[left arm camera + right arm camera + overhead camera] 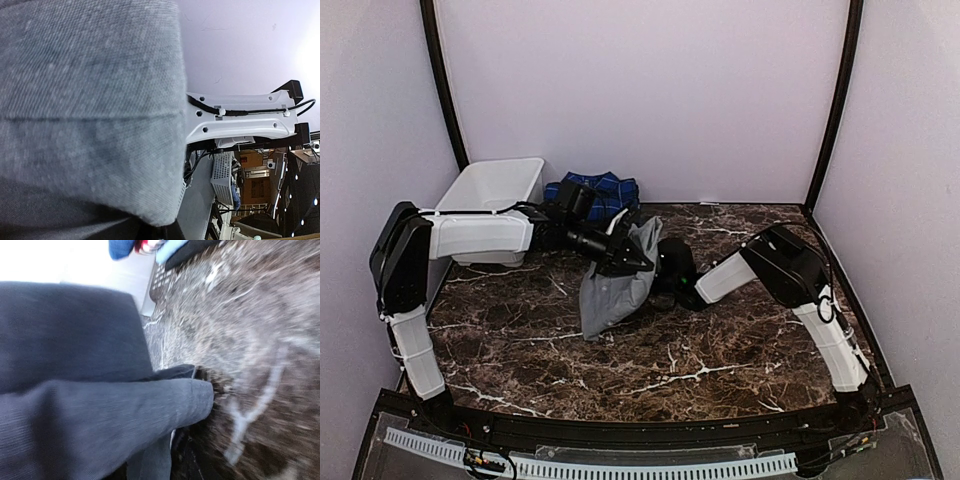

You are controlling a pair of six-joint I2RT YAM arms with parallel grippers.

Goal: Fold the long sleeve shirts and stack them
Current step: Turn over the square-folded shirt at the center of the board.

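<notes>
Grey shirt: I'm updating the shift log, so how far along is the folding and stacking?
Done: a stack of folded shirts stands beside the white basket, the blue plaid one on top. In hand: the left end effector grips the grey shirt, folded into a compact bundle over the table; the right end effector is against the cloth, its grip unclear. Left: put that shirt on the stack.

Top camera looks down from high behind; both wrist cameras sit close against the same grey shirt
</notes>
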